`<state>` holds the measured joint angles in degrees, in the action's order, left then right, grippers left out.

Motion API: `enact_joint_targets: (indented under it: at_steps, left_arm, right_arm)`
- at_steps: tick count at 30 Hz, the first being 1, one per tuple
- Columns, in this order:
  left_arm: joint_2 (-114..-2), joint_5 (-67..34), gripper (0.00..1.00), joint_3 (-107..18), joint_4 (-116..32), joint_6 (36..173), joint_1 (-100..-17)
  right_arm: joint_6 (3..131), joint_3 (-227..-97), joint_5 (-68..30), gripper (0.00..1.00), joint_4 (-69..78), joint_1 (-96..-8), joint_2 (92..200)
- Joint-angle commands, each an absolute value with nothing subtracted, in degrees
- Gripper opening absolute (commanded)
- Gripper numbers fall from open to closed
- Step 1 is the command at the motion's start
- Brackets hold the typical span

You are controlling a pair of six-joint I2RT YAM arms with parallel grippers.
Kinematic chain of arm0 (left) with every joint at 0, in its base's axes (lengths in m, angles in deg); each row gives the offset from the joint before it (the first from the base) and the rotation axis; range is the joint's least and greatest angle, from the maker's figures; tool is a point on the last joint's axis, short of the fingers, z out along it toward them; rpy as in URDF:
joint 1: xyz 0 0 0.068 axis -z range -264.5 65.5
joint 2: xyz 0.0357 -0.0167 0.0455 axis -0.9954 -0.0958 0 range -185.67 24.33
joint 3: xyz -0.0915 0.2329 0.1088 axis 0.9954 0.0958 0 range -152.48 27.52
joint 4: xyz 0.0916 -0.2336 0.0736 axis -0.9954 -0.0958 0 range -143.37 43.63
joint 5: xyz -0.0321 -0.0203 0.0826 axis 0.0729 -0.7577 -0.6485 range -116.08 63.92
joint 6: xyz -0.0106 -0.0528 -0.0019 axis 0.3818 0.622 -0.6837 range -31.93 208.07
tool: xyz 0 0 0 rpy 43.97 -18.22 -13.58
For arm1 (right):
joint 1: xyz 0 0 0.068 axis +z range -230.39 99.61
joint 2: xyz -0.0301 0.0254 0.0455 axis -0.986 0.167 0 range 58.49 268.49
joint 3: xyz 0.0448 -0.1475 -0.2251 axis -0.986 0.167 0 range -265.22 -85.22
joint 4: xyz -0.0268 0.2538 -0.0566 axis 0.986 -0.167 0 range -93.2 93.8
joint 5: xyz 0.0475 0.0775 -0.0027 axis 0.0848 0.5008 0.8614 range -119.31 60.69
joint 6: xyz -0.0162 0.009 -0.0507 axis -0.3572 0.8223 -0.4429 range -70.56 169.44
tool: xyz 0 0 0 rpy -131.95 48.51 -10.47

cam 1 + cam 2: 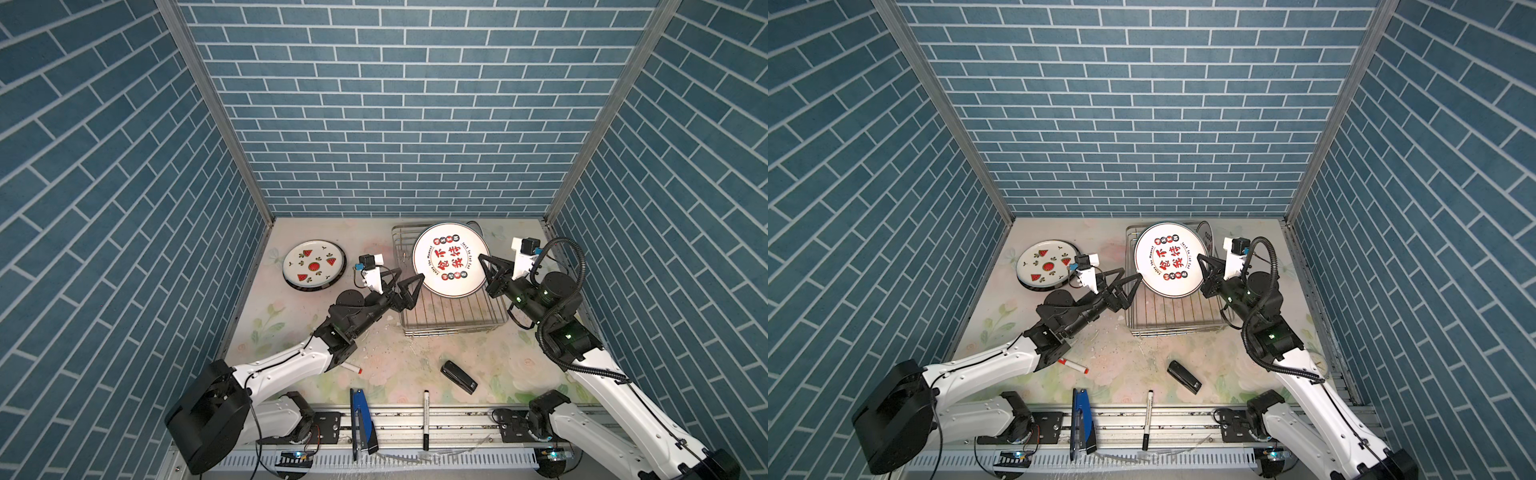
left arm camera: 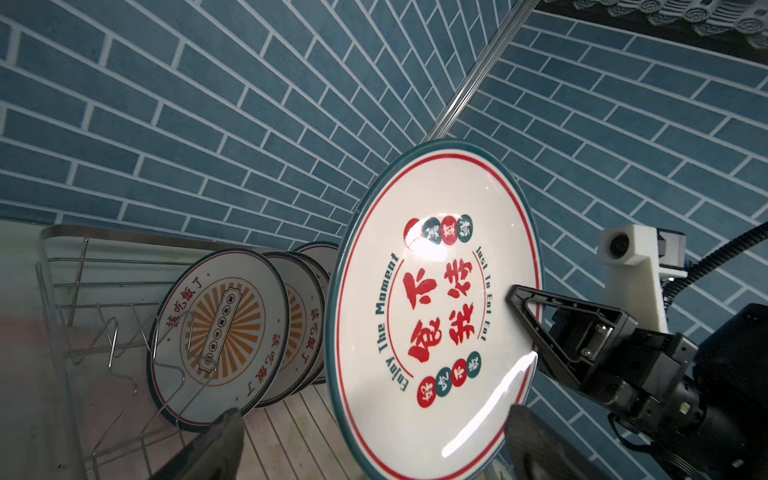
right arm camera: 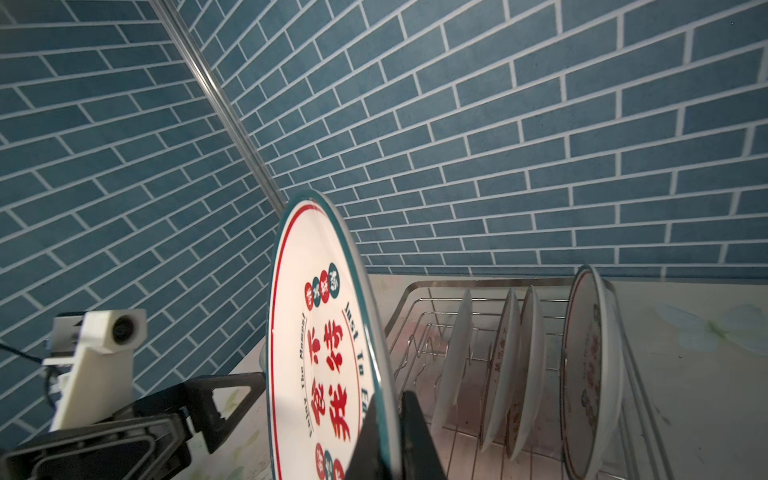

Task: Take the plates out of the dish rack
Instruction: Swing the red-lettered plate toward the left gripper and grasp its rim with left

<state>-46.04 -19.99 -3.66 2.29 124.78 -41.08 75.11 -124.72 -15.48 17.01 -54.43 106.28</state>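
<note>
Right gripper (image 1: 484,266) is clamped on the right rim of the held plate (image 1: 451,261), which is white with a teal rim, a red ring and red Chinese characters. The right wrist view shows the rim pinched between its two fingers (image 3: 415,440), one on the printed face and one on the back. The held plate is up off the dish rack (image 1: 453,328), over its far-middle part in both top views, tilted with its face up and toward the left arm. Left gripper (image 1: 409,277) has its jaws wide apart and grips nothing. It sits at the plate's left rim, opposite the right gripper, with its nearer fingertip just beside the rim; contact cannot be told. In the left wrist view the plate's lower edge lies between the two left fingers (image 2: 224,440). The racked plates (image 3: 503,365) stand on edge in the rack's prongs behind the held plate, four of them edge-on in the right wrist view. A sunburst plate (image 2: 220,332) is the frontmost in the left wrist view. A watermelon plate (image 1: 313,266) lies flat, face up, on the table (image 1: 374,249) at far left, well apart from the rack; whether another plate is under it is unclear. Near the front edge are a black stapler (image 1: 459,376), a blue stapler (image 1: 361,419), a black marker (image 1: 426,419) and a red-capped marker (image 1: 351,368).
</note>
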Motion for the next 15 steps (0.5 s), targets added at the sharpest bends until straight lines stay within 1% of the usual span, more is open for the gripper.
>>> enact_joint_targets:
  at_steps: [1, 4, 7, 9, 12, 15]
  left_arm:
    - [-47.7, -16.7, 0.99, -3.7, 8.1, 125.1, -41.3]
    - [-49.1, -16.0, 0.91, -2.9, 11.6, 126.7, -41.3]
    - [-50.0, -16.0, 0.78, -1.3, 15.9, 127.5, -41.3]
    - [-50.7, -15.6, 0.64, -1.0, 17.3, 128.4, -41.3]
    - [-51.8, -14.0, 0.51, -1.6, 18.1, 129.2, -41.3]
    - [-53.2, -13.3, 0.44, -2.6, 18.4, 130.3, -41.4]
  right_arm:
    - [82.5, -123.4, -4.9, 0.00, 24.8, -55.6, 106.0]
    - [84.8, -122.6, -1.9, 0.00, 25.4, -57.0, 105.9]
    - [86.0, -121.8, -1.3, 0.00, 26.2, -58.3, 105.9]
    - [87.3, -121.5, 0.5, 0.00, 27.7, -59.3, 106.7]
    - [88.3, -121.9, 2.7, 0.00, 28.6, -59.8, 108.0]
    - [88.1, -122.0, 3.5, 0.00, 28.9, -60.1, 108.9]
